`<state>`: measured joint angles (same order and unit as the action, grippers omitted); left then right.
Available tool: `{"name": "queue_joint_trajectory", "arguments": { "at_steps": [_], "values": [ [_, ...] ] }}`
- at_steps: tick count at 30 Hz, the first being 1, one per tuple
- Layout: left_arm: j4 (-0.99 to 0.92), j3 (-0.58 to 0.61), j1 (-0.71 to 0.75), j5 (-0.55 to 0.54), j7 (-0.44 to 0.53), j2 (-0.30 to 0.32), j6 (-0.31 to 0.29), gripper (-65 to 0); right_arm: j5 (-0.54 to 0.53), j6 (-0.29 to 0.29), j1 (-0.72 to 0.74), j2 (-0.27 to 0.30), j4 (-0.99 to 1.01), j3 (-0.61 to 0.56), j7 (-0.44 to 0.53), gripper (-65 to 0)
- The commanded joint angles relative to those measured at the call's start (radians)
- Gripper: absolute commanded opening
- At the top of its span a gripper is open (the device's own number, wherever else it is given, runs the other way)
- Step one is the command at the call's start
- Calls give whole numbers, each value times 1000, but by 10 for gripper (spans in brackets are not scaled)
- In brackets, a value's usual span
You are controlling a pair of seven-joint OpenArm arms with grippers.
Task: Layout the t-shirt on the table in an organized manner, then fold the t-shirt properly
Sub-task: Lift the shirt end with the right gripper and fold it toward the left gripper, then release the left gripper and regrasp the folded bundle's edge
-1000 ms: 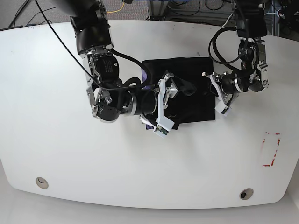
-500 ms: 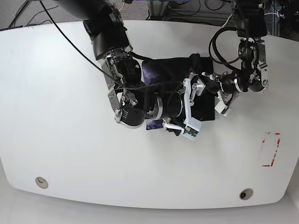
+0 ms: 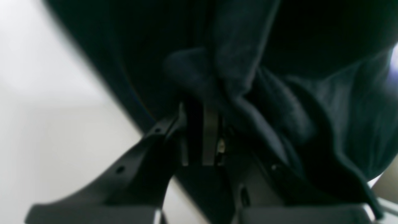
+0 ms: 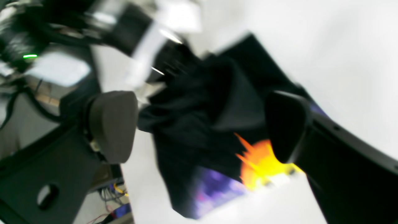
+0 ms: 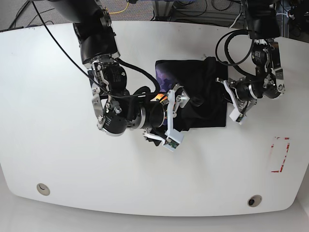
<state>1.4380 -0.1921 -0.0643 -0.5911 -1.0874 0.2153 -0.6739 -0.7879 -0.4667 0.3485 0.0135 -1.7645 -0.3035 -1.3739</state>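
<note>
Both arms crowd t-shirt (image 5: 198,94); table (image 5: 48,121) open elsewhere.

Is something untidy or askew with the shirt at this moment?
Yes. The t-shirt on the table is a rough, bunched block, not flat: cloth is gathered up at the left gripper, and its printed corner pokes out by the open right gripper.

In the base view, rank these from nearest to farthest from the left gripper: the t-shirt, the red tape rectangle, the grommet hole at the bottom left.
1. The t-shirt: pinched by the left gripper at its right edge.
2. The red tape rectangle: lower right, near the table's right edge.
3. The grommet hole: bottom left, across the table.
</note>
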Motion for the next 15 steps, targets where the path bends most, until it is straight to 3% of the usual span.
{"name": "queue_joint_trajectory", "arguments": {
  "at_steps": [1, 7, 12, 15],
  "values": [
    [40, -39, -19, -14, 13, 11, -2, -560, -21, -2, 28, 12, -18, 14, 18, -30],
    [57, -77, -48, -14, 11, 11, -5, -417, -17, -2, 31, 30, -18, 16, 18, -30],
    [73, -120, -64, -14, 11, 17, -7, -411, -17, -2, 25, 30, -13, 16, 18, -30],
    [105, -221, -88, -13, 11, 40, -7, -411, -9, -4, 21, 30, -10, 16, 18, -30]
  ]
}}
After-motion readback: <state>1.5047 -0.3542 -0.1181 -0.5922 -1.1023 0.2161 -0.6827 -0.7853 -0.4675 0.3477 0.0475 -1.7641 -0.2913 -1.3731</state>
